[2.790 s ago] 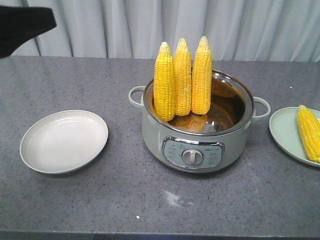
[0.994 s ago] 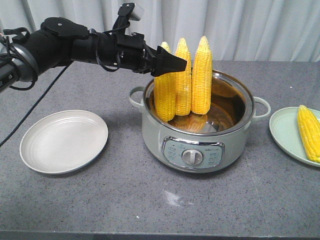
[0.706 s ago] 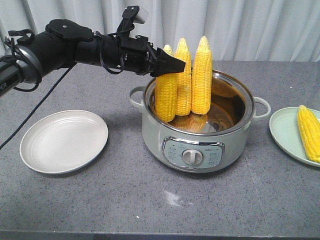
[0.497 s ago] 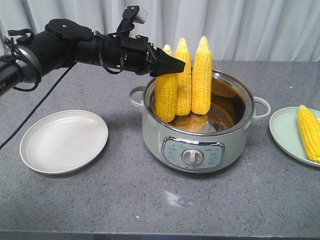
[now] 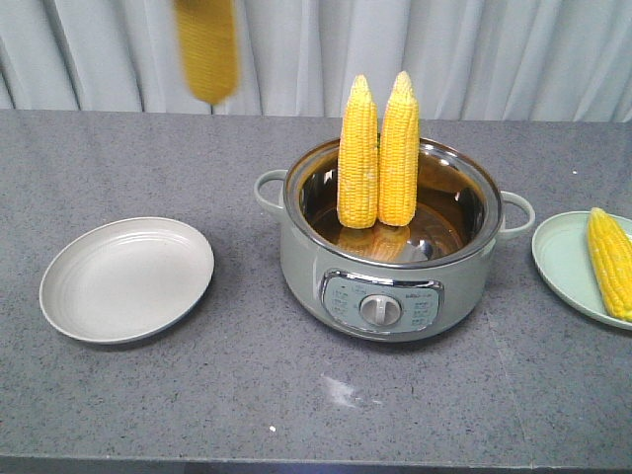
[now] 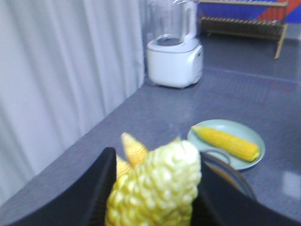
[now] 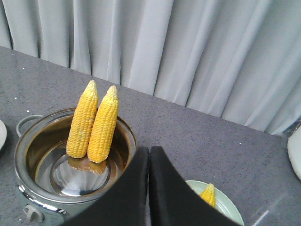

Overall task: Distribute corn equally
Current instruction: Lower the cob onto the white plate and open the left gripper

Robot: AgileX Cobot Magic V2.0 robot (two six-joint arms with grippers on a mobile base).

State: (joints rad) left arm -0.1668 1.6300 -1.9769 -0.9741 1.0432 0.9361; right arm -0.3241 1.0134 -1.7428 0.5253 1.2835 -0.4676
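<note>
Pinching one cob [image 5: 207, 49] aloft in the left gripper [image 6: 155, 160], likely heading for the bare white plate [image 5: 126, 278], leaving two cobs [image 5: 398, 148] standing in the electric pot [image 5: 385, 286], a fourth cob [image 5: 610, 262] lying on the green plate [image 5: 558, 252], right gripper [image 7: 148, 153] pressed together on nothing.

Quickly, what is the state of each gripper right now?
Left gripper: closed on a bright yellow husked corn cob.
Right gripper: closed, holding nothing.
</note>
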